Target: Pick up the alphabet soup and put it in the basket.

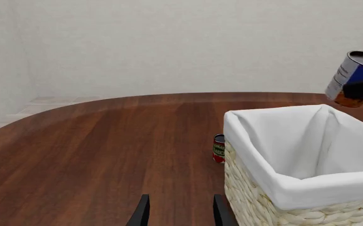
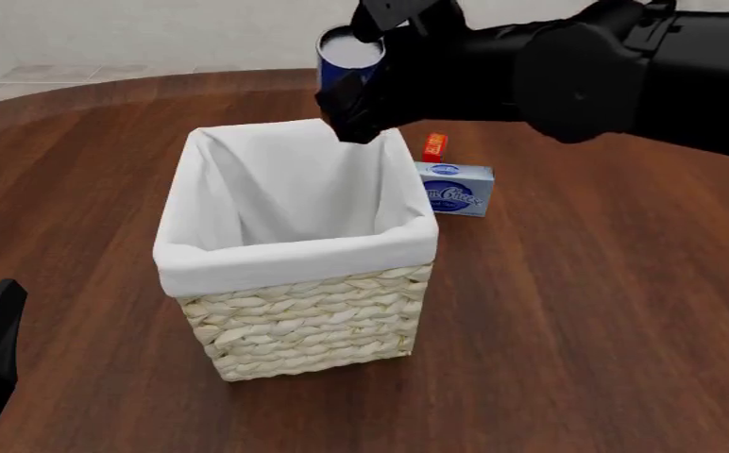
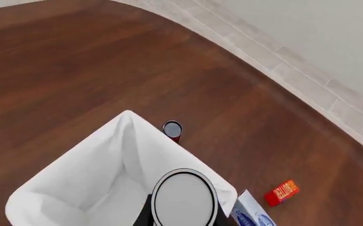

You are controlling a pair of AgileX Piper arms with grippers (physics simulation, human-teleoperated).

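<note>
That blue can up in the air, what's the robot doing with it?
The right gripper is holding the alphabet soup in the air above the far rim of the basket, ready to put it inside. The can isn't in yet. The left gripper is open and holds nothing. A blue-white box, a small red box and a red can sit on the table.

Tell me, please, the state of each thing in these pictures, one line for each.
alphabet soup: held in the air above the basket, tilted.
basket: upright, nothing seen inside.
right gripper: shut on the alphabet soup.
left gripper: open, holding nothing.
red can: standing beside the basket.
blue-white box: on the table.
orange-red box: on the table.
</note>
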